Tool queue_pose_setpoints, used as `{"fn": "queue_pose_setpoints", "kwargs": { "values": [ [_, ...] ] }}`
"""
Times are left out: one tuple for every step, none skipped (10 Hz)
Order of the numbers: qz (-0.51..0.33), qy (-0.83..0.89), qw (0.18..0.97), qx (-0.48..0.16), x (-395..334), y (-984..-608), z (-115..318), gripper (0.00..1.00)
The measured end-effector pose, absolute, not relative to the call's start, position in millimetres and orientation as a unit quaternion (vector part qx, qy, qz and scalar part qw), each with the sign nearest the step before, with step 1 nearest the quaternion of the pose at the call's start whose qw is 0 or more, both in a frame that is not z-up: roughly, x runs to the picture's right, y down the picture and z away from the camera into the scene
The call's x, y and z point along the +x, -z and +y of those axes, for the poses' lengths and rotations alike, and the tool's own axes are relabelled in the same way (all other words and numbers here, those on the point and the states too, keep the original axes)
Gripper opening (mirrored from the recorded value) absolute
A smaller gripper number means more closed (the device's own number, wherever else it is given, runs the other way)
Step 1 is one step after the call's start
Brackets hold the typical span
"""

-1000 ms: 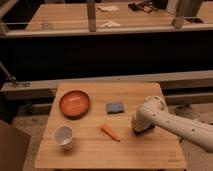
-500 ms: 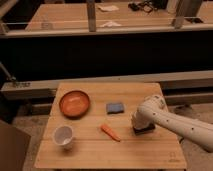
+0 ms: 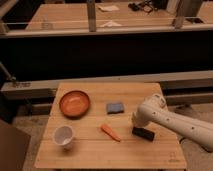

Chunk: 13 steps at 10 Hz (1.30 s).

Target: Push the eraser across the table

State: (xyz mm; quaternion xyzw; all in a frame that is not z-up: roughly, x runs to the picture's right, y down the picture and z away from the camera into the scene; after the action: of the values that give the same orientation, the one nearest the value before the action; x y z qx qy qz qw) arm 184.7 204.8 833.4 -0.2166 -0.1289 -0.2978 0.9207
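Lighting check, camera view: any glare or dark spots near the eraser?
Camera view: warm, dim light, no glare on the table; the black eraser stands out against the wood; the tool is down at the eraser, its tip in shade; the band behind the table is nearly black.

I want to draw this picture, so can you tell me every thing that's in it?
table: one, light wood, middle of the view
bowl: one, orange-brown, back left of the table
cup: one, white, front left
carrot-shaped piece: one, orange, front middle
pad: one, blue, right of the bowl
eraser: one, black, front right, at the arm's tip
far table: one, wood, behind the rails
arm: one, white, reaching in from the right
gripper: one, at the arm's tip, down by the eraser
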Motion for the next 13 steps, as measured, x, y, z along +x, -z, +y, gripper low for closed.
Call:
{"fn": "queue_pose_setpoints", "kwargs": {
  "values": [
    [-0.130, 0.298, 0.921, -0.215, 185.5, -832.7, 205.5, 0.03],
    [-0.133, 0.298, 0.921, -0.214, 184.3, -832.0, 208.1, 0.03],
    [-0.133, 0.298, 0.921, -0.212, 185.3, -832.0, 208.9, 0.03],
    [-0.134, 0.299, 0.921, -0.210, 186.1, -832.2, 209.9, 0.03],
    [-0.134, 0.299, 0.921, -0.209, 187.3, -831.9, 211.1, 0.03],
    [-0.134, 0.300, 0.922, -0.207, 188.7, -831.2, 212.6, 0.03],
    [-0.135, 0.301, 0.922, -0.205, 189.0, -830.1, 213.6, 0.03],
    [-0.136, 0.301, 0.922, -0.204, 189.4, -828.9, 214.9, 0.03],
    [-0.136, 0.302, 0.921, -0.202, 189.7, -828.0, 215.9, 0.03],
    [-0.136, 0.302, 0.922, -0.200, 190.9, -828.0, 216.6, 0.03],
    [-0.135, 0.302, 0.923, -0.199, 191.9, -828.8, 216.1, 0.03],
    [-0.134, 0.301, 0.923, -0.198, 192.6, -830.2, 215.1, 0.03],
    [-0.134, 0.301, 0.924, -0.195, 191.5, -832.3, 212.3, 0.03]
  ]
}}
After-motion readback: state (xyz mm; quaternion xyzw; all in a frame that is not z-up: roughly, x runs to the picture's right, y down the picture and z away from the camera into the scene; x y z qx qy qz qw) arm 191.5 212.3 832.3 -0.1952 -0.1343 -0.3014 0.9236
